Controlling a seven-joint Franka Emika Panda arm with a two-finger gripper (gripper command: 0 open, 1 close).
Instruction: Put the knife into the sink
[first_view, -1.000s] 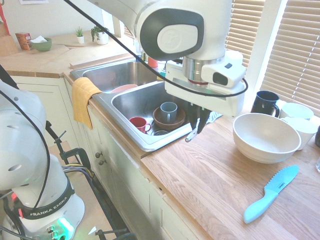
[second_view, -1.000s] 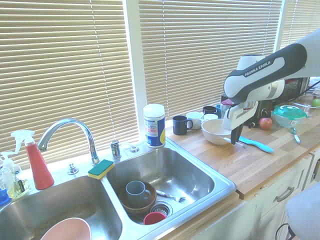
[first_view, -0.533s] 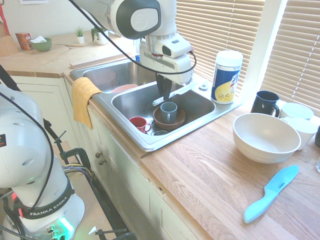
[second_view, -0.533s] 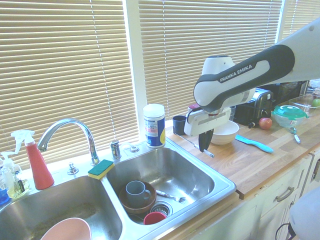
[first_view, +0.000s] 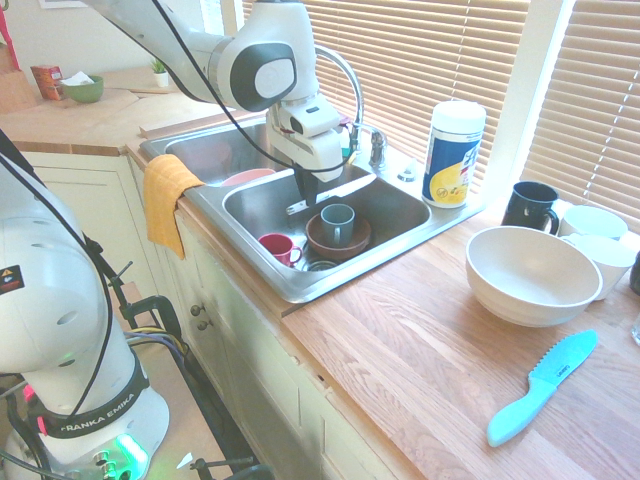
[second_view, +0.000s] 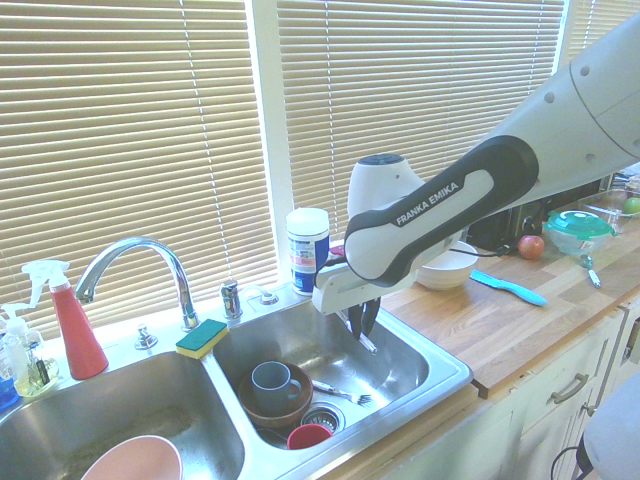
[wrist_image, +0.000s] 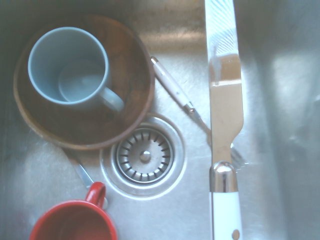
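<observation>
Knife (first_view: 350, 187), first exterior view: in the gripper (first_view: 309, 196), held above the sink (first_view: 405, 208), blade reaching right and far, towards the window side.
Gripper: fingers closed on the knife.
Mug in bowl: blue-grey mug (first_view: 337, 226) stands in the brown bowl (first_view: 363, 238), just on the far side of the knife. If the arm swings farther while lowering, the blade could knock the mug's rim and twist in the grip.
Red mug, near left: its handle (first_view: 297, 255) might catch the knife if it tips on landing.
Basin rim, second exterior view: knife slants down below the gripper, inside the rim (second_view: 440, 375). Opening too high would likely make it bounce and clatter.
Fork (second_view: 345, 392): lies in the basin, left of the knife.
Blade, wrist view: passes over the fork's tines. Let go there, it may land crosswise and rock.
Drain (wrist_image: 145, 156): strainer sits beside the fork; a skidding knife could end up there.
</observation>
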